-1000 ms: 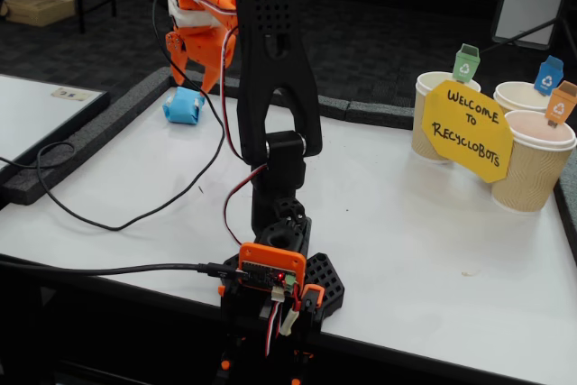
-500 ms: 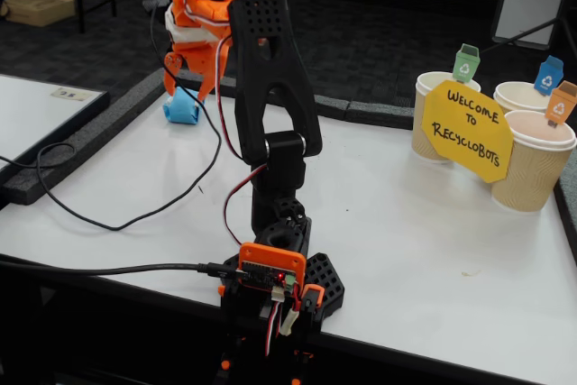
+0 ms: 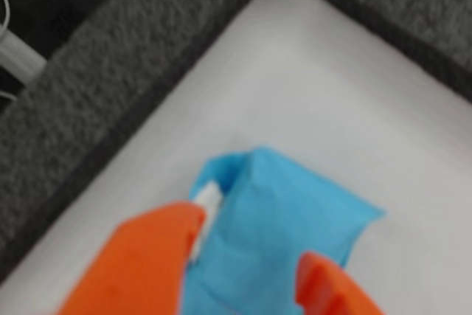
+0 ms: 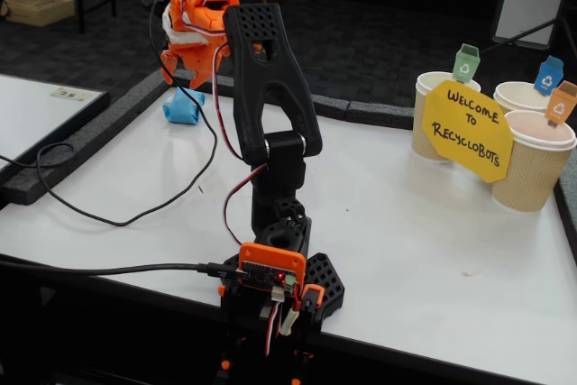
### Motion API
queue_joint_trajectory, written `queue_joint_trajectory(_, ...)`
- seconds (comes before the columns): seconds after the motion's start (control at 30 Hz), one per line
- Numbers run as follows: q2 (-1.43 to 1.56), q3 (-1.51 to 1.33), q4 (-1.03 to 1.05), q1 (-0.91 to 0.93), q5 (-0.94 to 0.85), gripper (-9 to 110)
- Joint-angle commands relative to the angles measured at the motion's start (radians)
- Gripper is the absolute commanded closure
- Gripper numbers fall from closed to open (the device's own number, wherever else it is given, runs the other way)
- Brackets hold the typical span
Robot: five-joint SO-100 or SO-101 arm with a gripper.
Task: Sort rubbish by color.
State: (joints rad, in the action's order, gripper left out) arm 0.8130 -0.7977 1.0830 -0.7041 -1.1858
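One piece of rubbish, a crumpled light blue paper wad (image 4: 183, 111), lies on the white table near its far left corner. My orange gripper (image 4: 186, 87) hangs right over it at the end of the black arm. In the wrist view the blue wad (image 3: 287, 219) fills the gap between the two orange fingers of the gripper (image 3: 253, 240), which is nearly shut above it. Both fingertips hover just above the top of the wad. The wad rests on the table.
Three paper cups stand at the right: one with a green tag (image 4: 436, 123), one with a blue tag (image 4: 521, 95), one with an orange tag (image 4: 532, 164). A yellow sign (image 4: 467, 130) leans on them. A dark foam border (image 4: 90, 132) edges the table; a black cable (image 4: 135, 218) trails left.
The arm has swung left and lowered, bringing the gripper from above and right of the blue wad to just above it. The wad has not moved.
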Motion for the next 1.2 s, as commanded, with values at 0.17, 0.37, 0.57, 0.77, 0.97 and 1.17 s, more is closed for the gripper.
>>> queue_joint_trajectory(0.17, 0.054, 0.087, 0.034, -0.008, -0.021, 92)
queue_joint_trajectory(0.37, 0.009, 0.084, 0.025, -0.009, -0.021, 87)
queue_joint_trajectory(0.57, -0.015, 0.084, 0.023, -0.009, -0.021, 84)
queue_joint_trajectory(0.77, -0.037, 0.084, 0.052, -0.006, -0.044, 80)
queue_joint_trajectory(0.97, -0.038, 0.109, 0.081, 0.011, -0.075, 79)
queue_joint_trajectory(1.17, -0.038, 0.143, 0.098, 0.014, -0.086, 80)
